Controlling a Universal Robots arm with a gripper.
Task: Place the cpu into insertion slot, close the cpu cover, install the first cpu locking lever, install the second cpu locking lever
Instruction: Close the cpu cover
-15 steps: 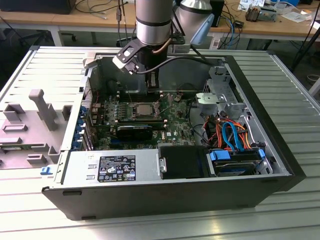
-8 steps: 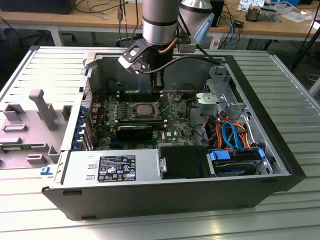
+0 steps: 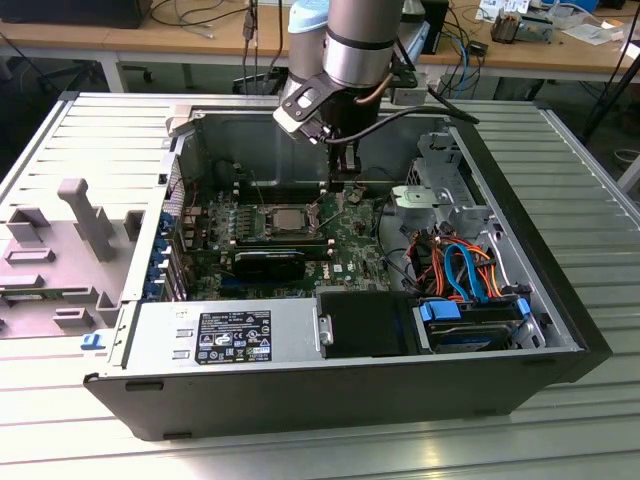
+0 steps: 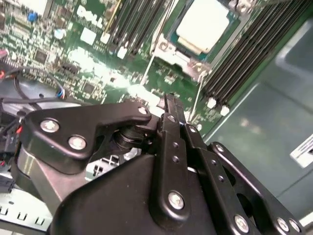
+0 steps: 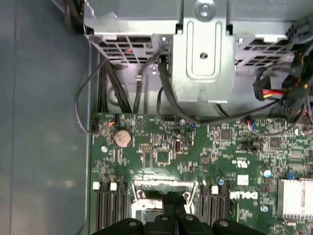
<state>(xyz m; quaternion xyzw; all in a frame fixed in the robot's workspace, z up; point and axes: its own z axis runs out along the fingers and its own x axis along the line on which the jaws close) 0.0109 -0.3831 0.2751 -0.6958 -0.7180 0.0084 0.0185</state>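
Claw is down inside the open dark grey computer case. Its fingers are pinched together with nothing between them as far as I can see. The tip is just to the exterior view's right of the insertion slot, that square silver-rimmed socket on the green circuit board, and I can't tell if it's touching the board. The cpu, a small flat square chip with a dull silver top, is sitting in the slot. The cpu cover, the thin silver frame plate with the square window, looks folded down around it. So I'd say placing and cover are done and we're on the locking levers. A thin silver wire lever runs along the socket's side toward the claw, but whether it's latched I honestly can't tell. My take: this step calls for catching that skinny wire with the closed tip and pressing it under its hook without scraping the long black memory slots next door. Writing-wise, there's white logo lettering on the board in both wrist views. There's also a black-and-white sticker on the silver power supply box at the near side, print too small to make out. Whole case sits on a ribbed grey metal surface.
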